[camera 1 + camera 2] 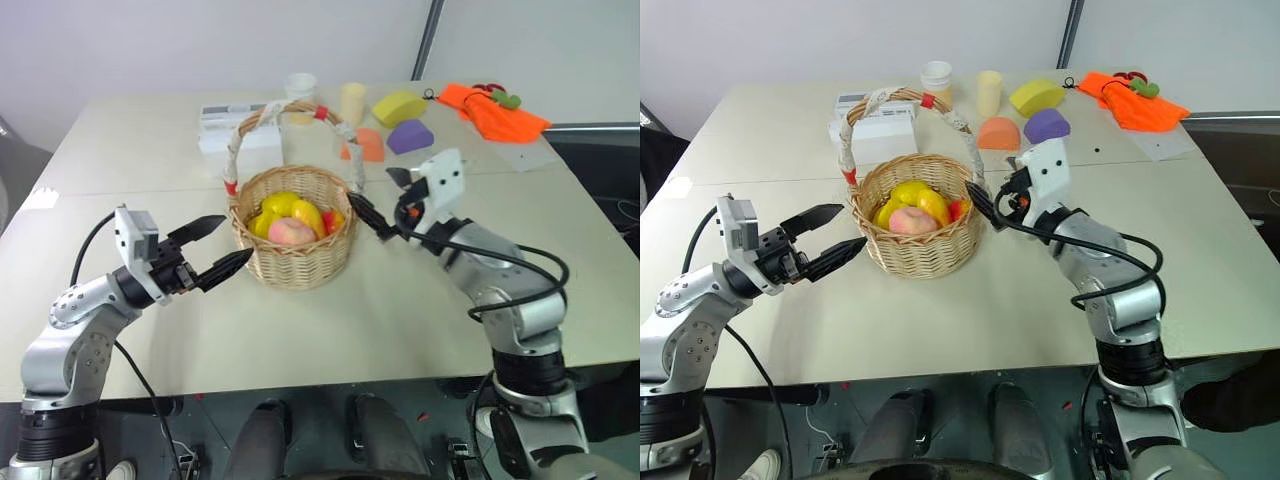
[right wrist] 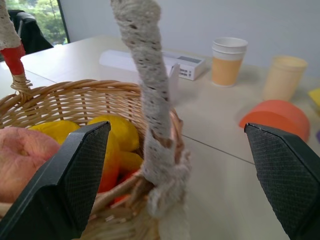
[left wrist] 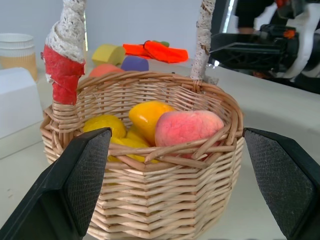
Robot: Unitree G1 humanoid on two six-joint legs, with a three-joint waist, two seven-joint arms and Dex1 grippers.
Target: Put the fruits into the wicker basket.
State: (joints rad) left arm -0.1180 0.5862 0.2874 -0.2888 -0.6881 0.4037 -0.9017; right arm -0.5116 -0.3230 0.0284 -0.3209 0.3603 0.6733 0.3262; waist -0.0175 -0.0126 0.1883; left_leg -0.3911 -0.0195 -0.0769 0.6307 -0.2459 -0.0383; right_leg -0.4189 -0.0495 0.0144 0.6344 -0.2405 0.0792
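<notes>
The wicker basket (image 1: 295, 262) stands at the middle of the table, its white-wrapped handle (image 1: 240, 135) arching over it. Inside lie the fruits: a pink peach (image 1: 291, 231), yellow pieces (image 1: 281, 206) and a red-yellow piece (image 1: 333, 219). My left gripper (image 1: 235, 240) is open just left of the basket, pointing at its wall, with nothing between its fingers (image 3: 75, 185). Open too, my right gripper (image 1: 369, 184) hovers at the basket's right rim, beside the foot of the handle (image 2: 150, 100), and holds nothing.
Behind the basket are a white box (image 1: 232, 130), two paper cups (image 1: 300, 90), and yellow (image 1: 398, 107), purple (image 1: 409, 135) and orange (image 1: 366, 146) foam blocks. An orange cloth (image 1: 492, 110) lies at the far right. Bare tabletop (image 1: 330, 330) runs to the near edge.
</notes>
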